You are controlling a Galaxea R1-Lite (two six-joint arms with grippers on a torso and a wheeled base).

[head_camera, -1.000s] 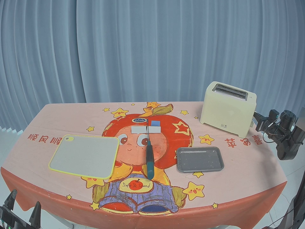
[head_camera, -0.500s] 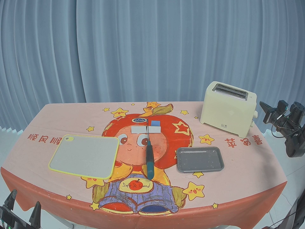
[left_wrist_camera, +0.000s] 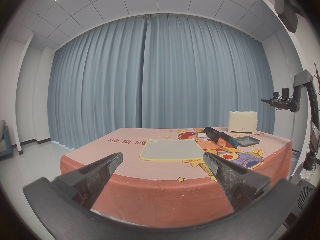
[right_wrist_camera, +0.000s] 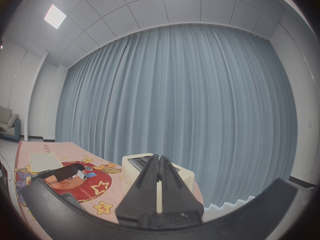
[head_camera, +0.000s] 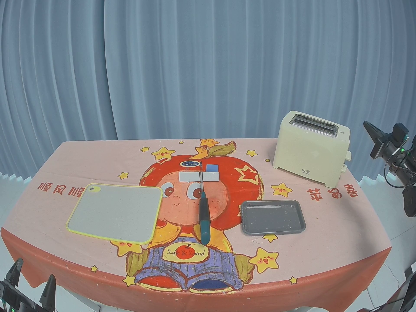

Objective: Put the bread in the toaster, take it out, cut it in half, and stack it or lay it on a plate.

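Bread judged down in the toaster (head_camera: 313,148) slots, unconfirmed; cutting on the cutting board (head_camera: 115,213) with the knife (head_camera: 203,215) and plating on the grey tray (head_camera: 273,216) not yet done; right pincer (right_wrist_camera: 159,170) together, clear of the toaster; left pincer (left_wrist_camera: 163,159) apart, near the surface (head_camera: 329,239) edge.

Left pincer (left_wrist_camera: 162,158) low, spread wide; right pincer (right_wrist_camera: 159,160) high, pressed together.
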